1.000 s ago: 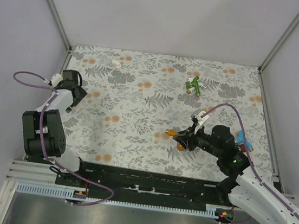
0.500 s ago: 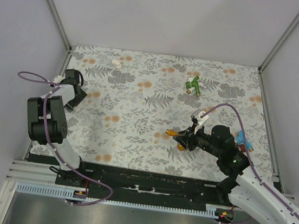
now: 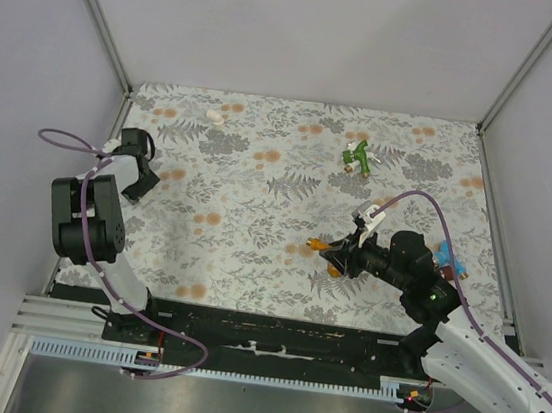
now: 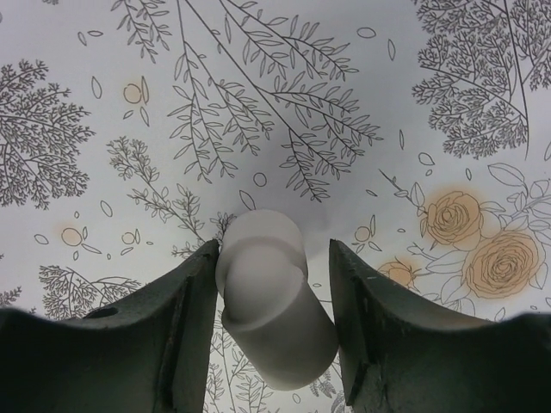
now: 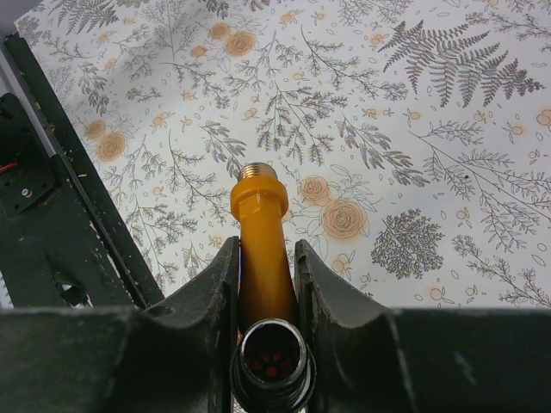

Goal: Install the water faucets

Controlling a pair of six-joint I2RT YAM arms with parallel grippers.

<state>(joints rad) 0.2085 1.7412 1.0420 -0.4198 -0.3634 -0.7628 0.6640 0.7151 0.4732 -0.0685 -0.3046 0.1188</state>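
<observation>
on my right wrist feed the right end effector [image 5: 264, 249] is clamped on the orange faucet [image 5: 258, 245], both fingers pressed against its barrel, with the threaded end pointing away from the wrist over the flowered bench [image 5: 448, 129]. from overhead, that faucet [image 3: 324, 245] sits right of the bench's middle with its tip pointing left, and the right end effector [image 3: 336, 257] is behind it.

the left end effector [image 4: 274, 249] straddles a white cylinder [image 4: 267, 301]. the left finger [image 4: 185, 318] lies against it and the other finger is just beside it, touching low down as far as i can see. i cannot tell whether that grip has fully closed. from above, the left end effector [image 3: 141, 178] is by the bench's left edge.

the green faucet [image 3: 360, 157] lies toward the far right, well apart from both arms. the blue faucet [image 3: 448, 256] is just beside the right arm. a small white piece [image 3: 214, 115] rests near the far left corner.
</observation>
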